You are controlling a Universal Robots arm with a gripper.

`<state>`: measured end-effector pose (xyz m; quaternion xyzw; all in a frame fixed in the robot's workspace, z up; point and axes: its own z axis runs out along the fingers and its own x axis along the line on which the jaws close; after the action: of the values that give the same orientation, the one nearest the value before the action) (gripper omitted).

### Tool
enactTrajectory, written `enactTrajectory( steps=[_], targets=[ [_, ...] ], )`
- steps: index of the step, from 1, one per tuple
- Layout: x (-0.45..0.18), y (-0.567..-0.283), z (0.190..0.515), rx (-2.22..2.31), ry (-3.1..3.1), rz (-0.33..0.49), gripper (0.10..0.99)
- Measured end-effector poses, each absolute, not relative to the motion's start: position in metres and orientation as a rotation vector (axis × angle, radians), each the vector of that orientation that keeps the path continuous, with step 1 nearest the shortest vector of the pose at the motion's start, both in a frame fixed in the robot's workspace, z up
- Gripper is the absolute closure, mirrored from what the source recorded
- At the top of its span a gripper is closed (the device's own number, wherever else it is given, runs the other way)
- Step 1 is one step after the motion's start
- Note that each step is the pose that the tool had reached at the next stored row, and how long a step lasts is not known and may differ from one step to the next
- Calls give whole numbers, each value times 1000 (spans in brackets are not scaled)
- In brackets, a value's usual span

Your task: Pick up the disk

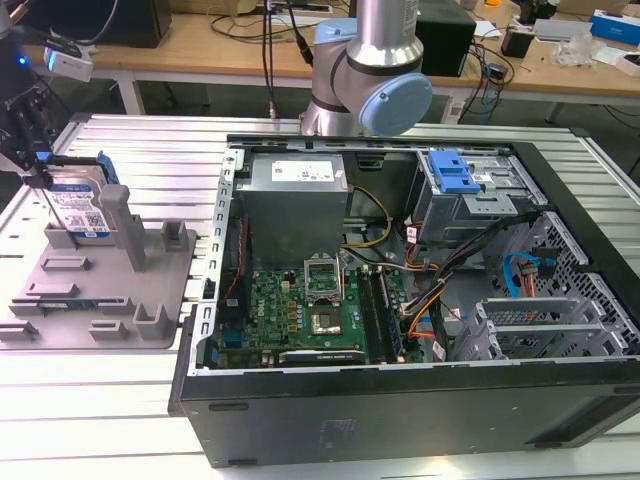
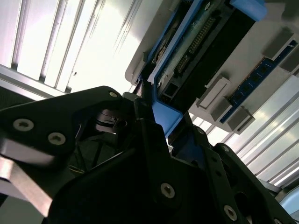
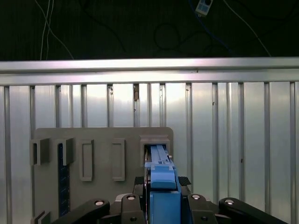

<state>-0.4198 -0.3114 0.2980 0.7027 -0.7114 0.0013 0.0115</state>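
Exterior view: the disk (image 1: 78, 208) stands upright on edge in the grey fixture (image 1: 100, 290), its white-and-blue label facing outward, print unreadable. First wrist view: the gripper (image 3: 161, 184) is closed on the disk's blue rail; second wrist view adds its connector edge.

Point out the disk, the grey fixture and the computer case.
disk (image 1: 78, 207), exterior view, on its labelled face.
grey fixture (image 1: 100, 290), exterior view, on its flat base plate.
computer case (image 1: 400, 420), exterior view, on its black near side wall.
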Motion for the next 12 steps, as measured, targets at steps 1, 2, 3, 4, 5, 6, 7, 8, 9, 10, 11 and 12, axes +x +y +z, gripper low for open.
enactTrajectory(
  steps=[1,2,3,4,5,6,7,8,9,10,11,12],
  targets=[
    [-420,-311,298,2191,-2219,4,722],
    [-420,-312,298,2192,-2219,4,722],
    [-420,-312,298,2192,-2219,4,722],
    [-420,-312,300,2192,-2219,5,722],
    [-420,-312,302,2192,-2219,4,722],
    [-420,-312,306,2192,-2219,4,722],
    [-420,-312,308,2192,-2219,4,722],
    [-420,-312,310,2191,-2219,4,722],
    [-420,-312,313,2192,-2219,4,722],
    [-420,-312,316,2192,-2219,4,722],
    [-420,-312,320,2192,-2219,4,722],
    [-420,-312,324,2192,-2219,4,722]
  ],
)
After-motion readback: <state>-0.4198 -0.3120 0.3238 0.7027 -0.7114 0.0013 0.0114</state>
